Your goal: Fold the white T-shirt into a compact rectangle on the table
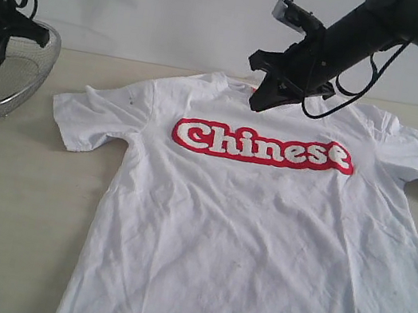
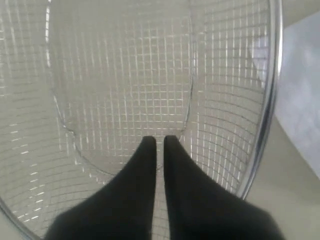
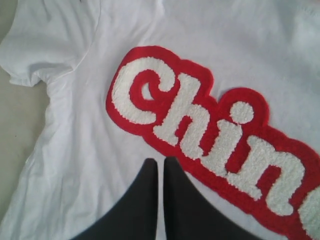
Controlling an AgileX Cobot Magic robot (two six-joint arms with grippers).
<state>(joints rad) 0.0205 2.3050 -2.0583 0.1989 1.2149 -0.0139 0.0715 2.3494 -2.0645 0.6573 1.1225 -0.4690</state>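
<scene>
I see the white T-shirt (image 1: 258, 246) lying flat with its lettering up, spread across the table (image 1: 8, 194). My right gripper (image 3: 161, 161) is poised over the chest beside the lettering, fingers pressed together and holding nothing. My left gripper (image 2: 160, 139), likewise clenched and empty, hangs over the wire basket (image 1: 11, 81). The cotton looks light, limp and creased (it should drape, not hold shape), so I'd pinch a sleeve hem or shoulder seam

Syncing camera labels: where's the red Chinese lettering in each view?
Exterior: Chinese lettering mid-frame, across the chest of the white T-shirt.
Left wrist: not in it; only wire basket.
Right wrist: close-up, its first letters just past the right gripper.
Shared landmark: sleeve beside the C.
</scene>
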